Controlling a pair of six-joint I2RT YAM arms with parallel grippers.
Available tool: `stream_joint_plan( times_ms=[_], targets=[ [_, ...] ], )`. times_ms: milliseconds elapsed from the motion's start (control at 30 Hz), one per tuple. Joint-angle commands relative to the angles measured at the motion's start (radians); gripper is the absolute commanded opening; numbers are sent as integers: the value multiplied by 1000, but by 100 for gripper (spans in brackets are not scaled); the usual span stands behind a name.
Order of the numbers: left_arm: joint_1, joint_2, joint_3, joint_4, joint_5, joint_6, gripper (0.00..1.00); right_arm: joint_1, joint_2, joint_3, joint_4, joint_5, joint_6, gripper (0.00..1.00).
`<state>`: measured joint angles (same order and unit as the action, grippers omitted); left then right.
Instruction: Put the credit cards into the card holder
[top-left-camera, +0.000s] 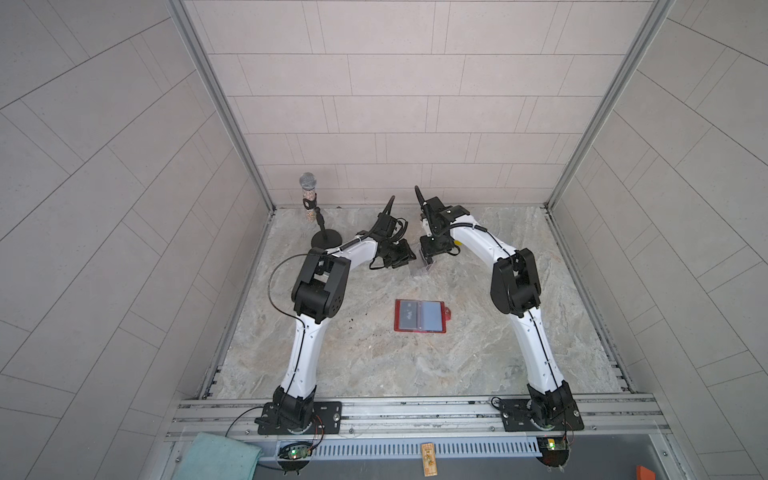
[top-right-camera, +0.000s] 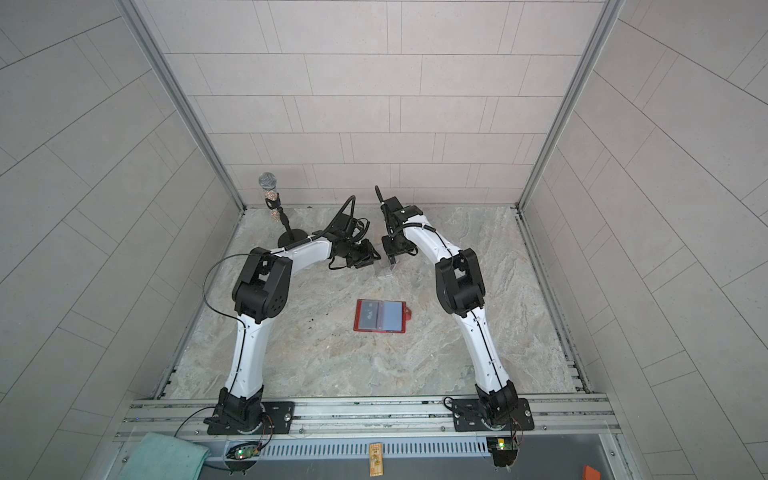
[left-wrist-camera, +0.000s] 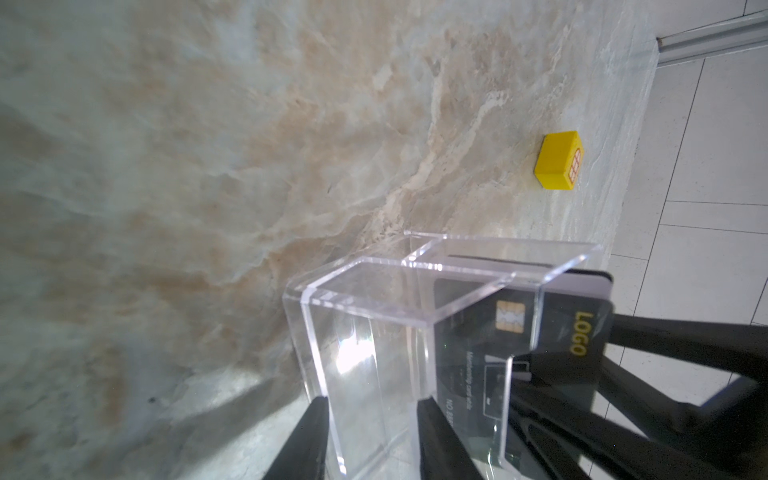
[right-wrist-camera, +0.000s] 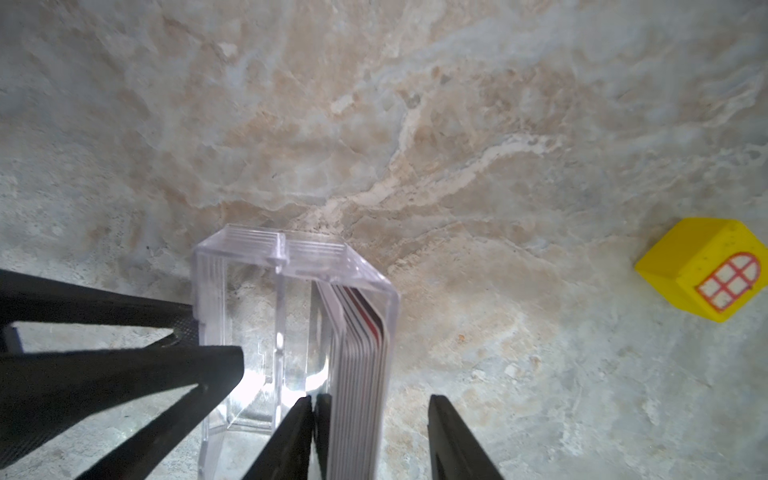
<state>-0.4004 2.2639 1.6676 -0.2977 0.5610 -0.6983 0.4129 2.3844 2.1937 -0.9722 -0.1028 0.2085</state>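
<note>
Clear acrylic stand (left-wrist-camera: 365, 332) at the far middle of the marble tabletop (top-left-camera: 374, 365); both grippers are at it.

- The left gripper (left-wrist-camera: 372, 405) is partly closed. It has one finger on each side of the stand's empty compartment, with both tips against the walls. It clamps the stand and nothing else.
- The right gripper (right-wrist-camera: 370, 399) has its jaws apart, straddling the stack of credit cards (right-wrist-camera: 359, 353) that stands on edge in the other compartment.
- One of its fingers sits inside the stand, right against the stack. The other is outside the stand's wall with a clear gap, so the stack is not pinched.
- In the left wrist view the front card is black, with a gold chip and yellow "LOGO".

Pose, in both top views: both arms reach forward, elbows raised and bowed outward, wrists turned in toward each other. The left one meets the stand low from the side, and the right one points down onto it.

The card holder (top-left-camera: 419, 329) lies open and flat on the table between the two arms. It is nearer their bases and well apart from the stand. The sleeve on the view's left seems to hold a dark card, but it is too small to be sure.

A yellow block (right-wrist-camera: 702, 270) lies on the table near the stand.
</note>
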Motion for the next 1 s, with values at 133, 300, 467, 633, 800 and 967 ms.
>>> stream_joint_plan(
  times_ms=[133,300,467,633,800,967],
  targets=[
    [7,22,9,-90,-31,25,38,-3,-30,20,-50,103,-24,46],
    [8,22,9,-90,-30,25,38,0,-48,21,-53,115,-27,46],
    [8,22,11,-89,-28,25,38,0,-67,21,-58,130,-30,46],
    [9,25,12,-88,-26,26,38,3,-78,23,-63,136,-33,46],
    [9,25,12,-89,-24,25,38,4,-87,27,-66,138,-36,46],
    [9,28,14,-87,-23,25,38,5,-93,29,-71,130,-38,43]
  ],
)
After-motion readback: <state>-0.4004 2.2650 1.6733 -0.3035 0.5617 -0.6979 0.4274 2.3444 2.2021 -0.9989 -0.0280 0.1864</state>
